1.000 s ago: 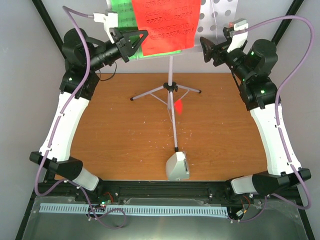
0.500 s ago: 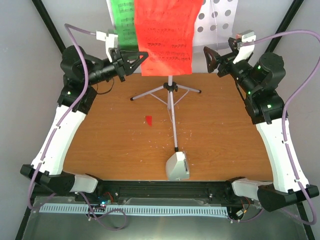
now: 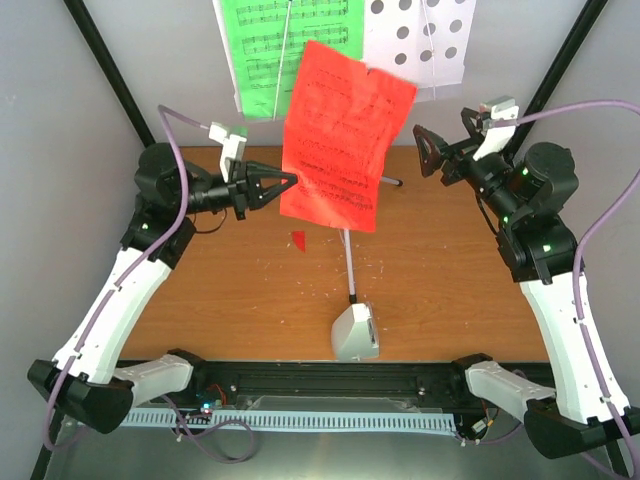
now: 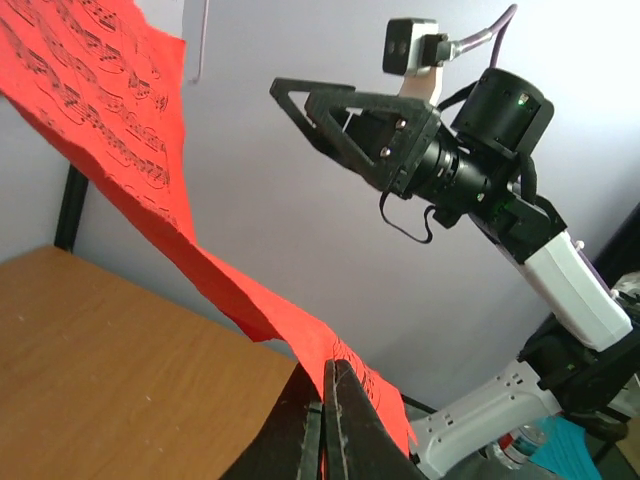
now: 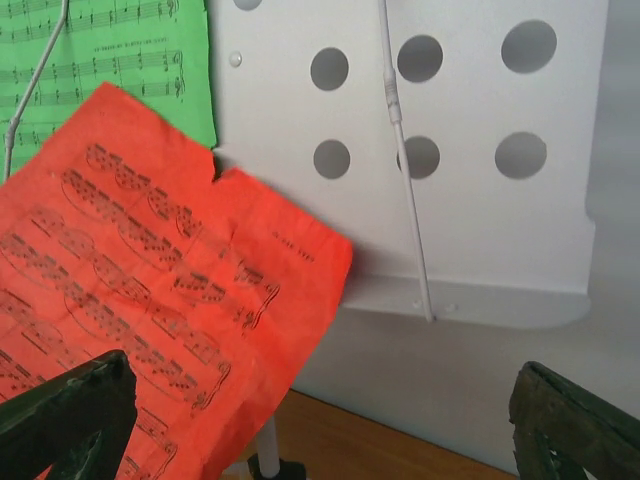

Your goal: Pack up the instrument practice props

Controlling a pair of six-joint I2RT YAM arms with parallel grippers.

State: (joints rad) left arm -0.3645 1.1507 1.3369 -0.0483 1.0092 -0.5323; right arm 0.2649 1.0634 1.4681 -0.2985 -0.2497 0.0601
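Pinches the red music sheet by its left edge with the left tool, at the middle left of the top view. Jaws pressed together on the paper, as seen also at the bottom centre of the left wrist view. Hangs tilted in the air at the upper centre, above the surface, with the top edge overlapping in the picture the green music sheet and the white music stand. Impossible to tell whether touching them.

Holds the right tool wide open at the upper right, near the right edge of the red sheet, gripping nothing. In the right wrist view, two dark fingers at the lower corners, the red sheet at the lower left and the perforated panel behind.

Green sheet flat on the stand at the top left of the panel, with a thin wire arm lying over it. Thin silver leg down the middle of the surface, ending just beside the white metronome at the bottom centre. Small red scrap on the surface, left of this leg.
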